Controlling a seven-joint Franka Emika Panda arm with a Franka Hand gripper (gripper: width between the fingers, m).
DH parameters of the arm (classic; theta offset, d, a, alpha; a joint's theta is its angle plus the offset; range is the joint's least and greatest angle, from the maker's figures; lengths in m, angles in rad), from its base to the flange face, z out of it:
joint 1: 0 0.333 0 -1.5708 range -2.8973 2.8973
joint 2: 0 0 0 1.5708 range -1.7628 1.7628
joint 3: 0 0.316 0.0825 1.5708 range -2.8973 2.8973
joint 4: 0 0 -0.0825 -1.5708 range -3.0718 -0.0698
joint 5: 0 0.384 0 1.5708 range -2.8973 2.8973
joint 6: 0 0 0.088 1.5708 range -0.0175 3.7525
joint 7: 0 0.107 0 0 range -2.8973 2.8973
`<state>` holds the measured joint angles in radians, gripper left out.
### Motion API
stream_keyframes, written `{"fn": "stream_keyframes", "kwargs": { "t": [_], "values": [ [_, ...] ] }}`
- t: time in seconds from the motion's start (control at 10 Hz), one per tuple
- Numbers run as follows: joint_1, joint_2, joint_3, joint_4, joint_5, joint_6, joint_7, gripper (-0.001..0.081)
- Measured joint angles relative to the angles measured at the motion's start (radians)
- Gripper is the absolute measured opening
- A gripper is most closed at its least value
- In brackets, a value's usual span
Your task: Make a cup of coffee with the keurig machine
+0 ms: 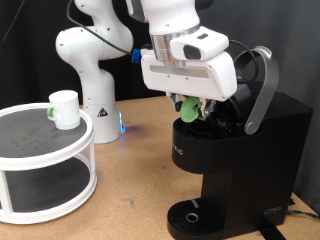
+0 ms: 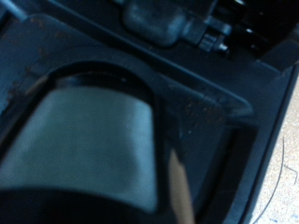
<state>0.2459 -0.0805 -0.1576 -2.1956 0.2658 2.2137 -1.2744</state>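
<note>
Black and bulky at the lower right of the exterior frame, the keurig machine [image 1: 235, 150] stands on the wooden surface [image 1: 130, 160] with its rounded lid tipped back and the silver-grey handle [image 1: 262, 95] raised. Next in size, the white robot arm reaches down from the top centre, its pincer [image 1: 190, 108] poised over the open brew chamber, pinching a small green-topped pod [image 1: 188, 108] between its fingers. A white two-tier round stand [image 1: 45, 160] fills the lower left, and the cup [image 1: 64, 108] sits on its top shelf, well apart from the machine. In the wrist view a pale rounded form fills the dark chamber opening [image 2: 103, 131], too blurred to name.

Pod loading appears to be the step in hand. Seating it calls for a straight, centred descent.
</note>
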Motion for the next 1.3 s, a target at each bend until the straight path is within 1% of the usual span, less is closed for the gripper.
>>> {"fn": "stream_keyframes", "kwargs": {
  "t": [0.2,0.3,1.0,1.3],
  "values": [
    [0.000,0.000,0.004,-0.008,-0.047,0.022,0.009,0.0477],
    [0.000,0.000,0.006,-0.016,-0.055,0.037,0.010,0.0477],
    [0.000,0.002,0.024,-0.039,-0.051,0.077,0.017,0.0477],
    [0.000,0.009,0.037,-0.046,-0.053,0.080,0.029,0.0477]
  ]
}}
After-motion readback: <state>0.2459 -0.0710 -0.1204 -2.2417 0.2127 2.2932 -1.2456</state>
